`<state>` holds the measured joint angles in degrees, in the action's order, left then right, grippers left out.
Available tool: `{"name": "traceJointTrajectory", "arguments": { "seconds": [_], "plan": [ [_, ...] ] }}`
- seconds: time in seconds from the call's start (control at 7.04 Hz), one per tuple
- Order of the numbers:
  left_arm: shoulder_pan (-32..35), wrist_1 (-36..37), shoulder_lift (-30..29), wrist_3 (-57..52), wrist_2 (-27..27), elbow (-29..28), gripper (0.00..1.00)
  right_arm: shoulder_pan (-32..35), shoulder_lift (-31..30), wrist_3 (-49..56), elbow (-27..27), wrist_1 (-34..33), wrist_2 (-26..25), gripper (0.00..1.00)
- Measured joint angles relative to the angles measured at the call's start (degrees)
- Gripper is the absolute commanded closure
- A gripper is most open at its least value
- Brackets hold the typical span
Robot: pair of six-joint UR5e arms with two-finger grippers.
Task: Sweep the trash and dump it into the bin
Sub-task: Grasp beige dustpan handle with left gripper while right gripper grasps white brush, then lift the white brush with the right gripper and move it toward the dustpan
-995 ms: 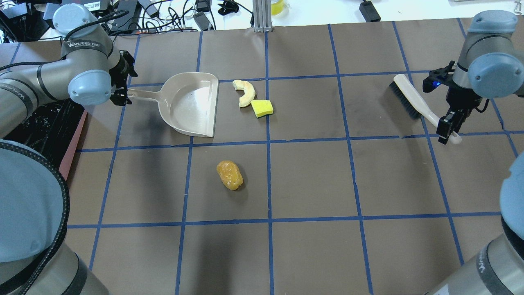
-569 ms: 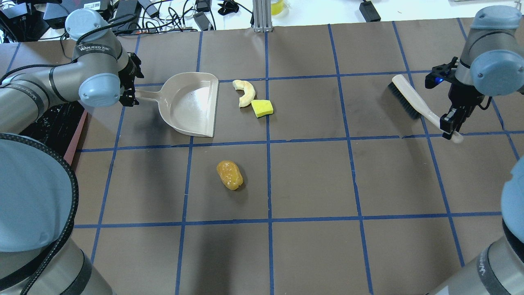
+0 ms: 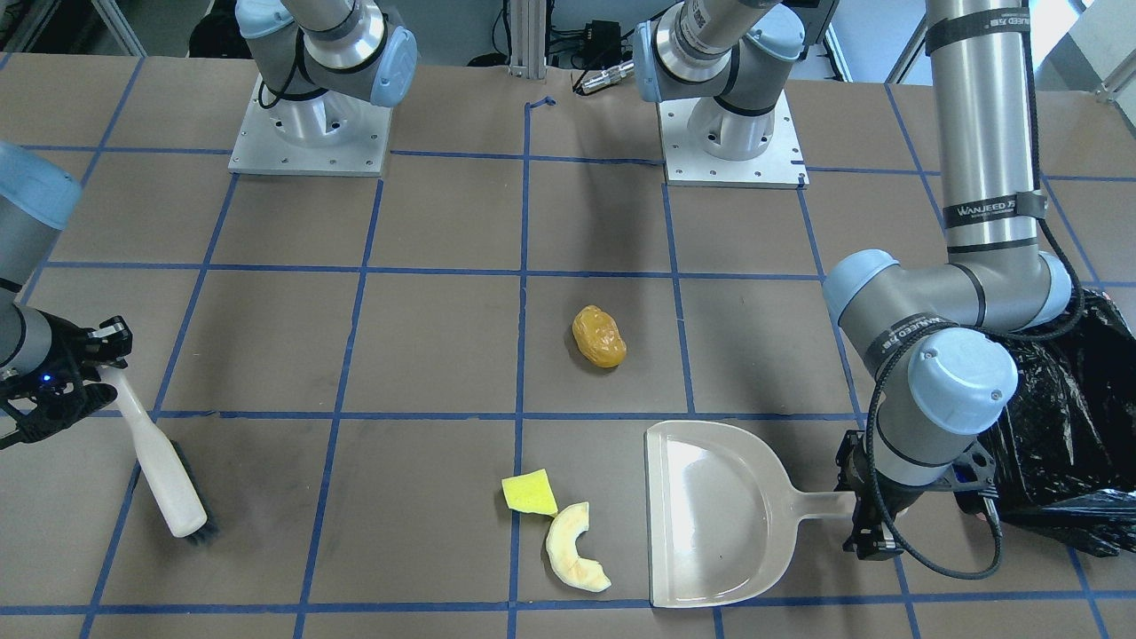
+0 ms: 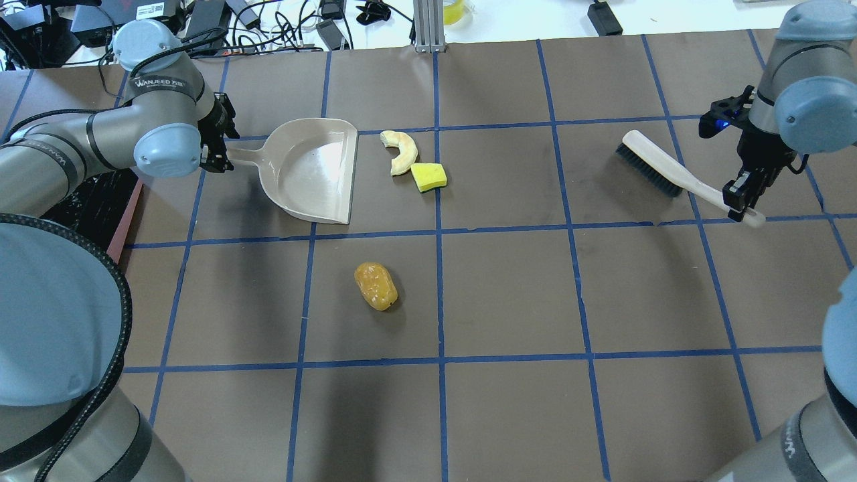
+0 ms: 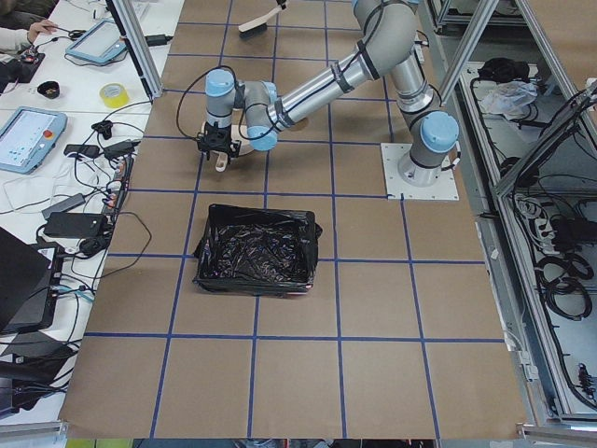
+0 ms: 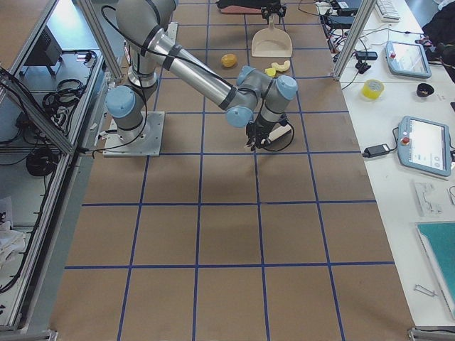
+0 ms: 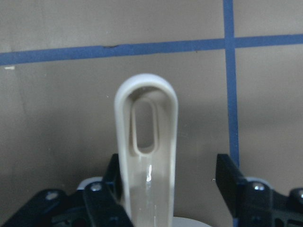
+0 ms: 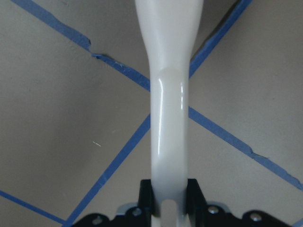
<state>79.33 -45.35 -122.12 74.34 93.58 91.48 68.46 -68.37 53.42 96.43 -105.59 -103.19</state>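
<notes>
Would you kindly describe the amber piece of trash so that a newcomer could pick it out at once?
Find the beige dustpan on the left half of the table in the overhead view. One grid square nearer the robot, the amber lump lies alone. It is glossy, wrinkled and rounded, unlike the yellow wedge and pale crescent slice, which lie together beside the pan's mouth.

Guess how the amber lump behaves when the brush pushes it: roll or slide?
The lump is rounded and oblong, so it will probably roll or veer off-line rather than slide straight. Its glossy skin suggests the brush may slip past it. Being small, it is likely light.
</notes>
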Motion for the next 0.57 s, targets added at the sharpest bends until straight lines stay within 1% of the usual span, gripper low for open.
{"name": "traceJointTrajectory", "arguments": {
  "seconds": [0.28, 0.57],
  "plan": [
    [0.04, -0.05, 0.46, -0.11, -2.66, 0.03, 1.00, 2.96, -3.58, -9.37, -0.21, 0.93, 0.77, 0.94],
    [0.14, -0.53, 1.13, -0.67, -3.11, -0.22, 1.00, 9.85, -6.44, -23.32, -0.78, 5.74, 1.27, 0.97]
  ]
}}
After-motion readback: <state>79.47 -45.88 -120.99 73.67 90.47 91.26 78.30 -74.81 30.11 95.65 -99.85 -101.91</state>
